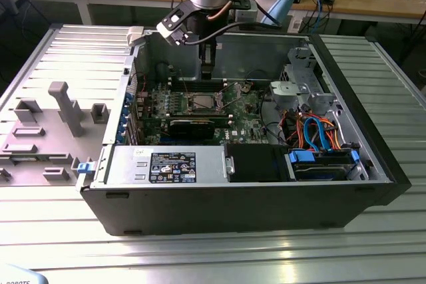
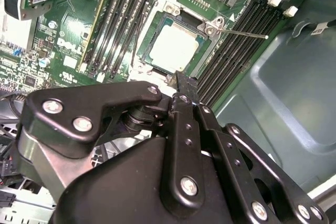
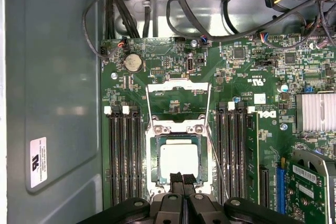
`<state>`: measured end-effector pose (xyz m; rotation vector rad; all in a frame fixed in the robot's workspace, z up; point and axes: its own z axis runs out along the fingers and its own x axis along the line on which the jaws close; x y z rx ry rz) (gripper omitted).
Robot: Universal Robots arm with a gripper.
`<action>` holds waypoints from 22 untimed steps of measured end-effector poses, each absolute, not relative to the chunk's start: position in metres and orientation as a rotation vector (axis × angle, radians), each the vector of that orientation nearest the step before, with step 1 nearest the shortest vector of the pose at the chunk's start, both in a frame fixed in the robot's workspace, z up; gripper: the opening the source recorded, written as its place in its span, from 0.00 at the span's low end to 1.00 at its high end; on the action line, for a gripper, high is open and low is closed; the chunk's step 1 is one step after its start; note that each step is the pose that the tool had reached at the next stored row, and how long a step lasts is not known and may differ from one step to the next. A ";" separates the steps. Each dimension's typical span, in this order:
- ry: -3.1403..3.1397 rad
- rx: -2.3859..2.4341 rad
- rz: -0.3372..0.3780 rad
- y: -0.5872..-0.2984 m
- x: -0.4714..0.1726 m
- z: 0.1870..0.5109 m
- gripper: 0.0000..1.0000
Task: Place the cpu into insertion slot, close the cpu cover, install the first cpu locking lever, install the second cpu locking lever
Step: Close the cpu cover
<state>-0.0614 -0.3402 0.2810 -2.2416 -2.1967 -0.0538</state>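
The cpu (image 1: 203, 102) already lies in the insertion slot (image 1: 193, 104) near the middle of the motherboard (image 1: 246, 108). The open case (image 1: 233, 211) sits mid-bench (image 1: 200, 257), and the hand (image 1: 208, 78) hangs just above the slot, toward the case's far wall.

In the second wrist view the cpu (image 2: 176, 45) sits square in its slot. A thin locking lever (image 2: 244, 34) juts out free beside it.

In the first wrist view you see the fingertips (image 3: 177, 178) pressed together, holding nothing, over the slot's near edge. The cpu cover (image 3: 178, 98) stands open beyond the chip.

To close it well, I judge you should press on the cover's frame only, never the chip, and keep clear of the lever.
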 end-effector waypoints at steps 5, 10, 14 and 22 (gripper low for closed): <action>-2.195 -2.240 -0.058 -0.340 -0.061 0.281 0.11; -2.193 -2.238 -0.062 -0.340 -0.061 0.281 0.11; -2.191 -2.236 -0.065 -0.340 -0.061 0.281 0.11; -2.190 -2.235 -0.068 -0.340 -0.061 0.281 0.11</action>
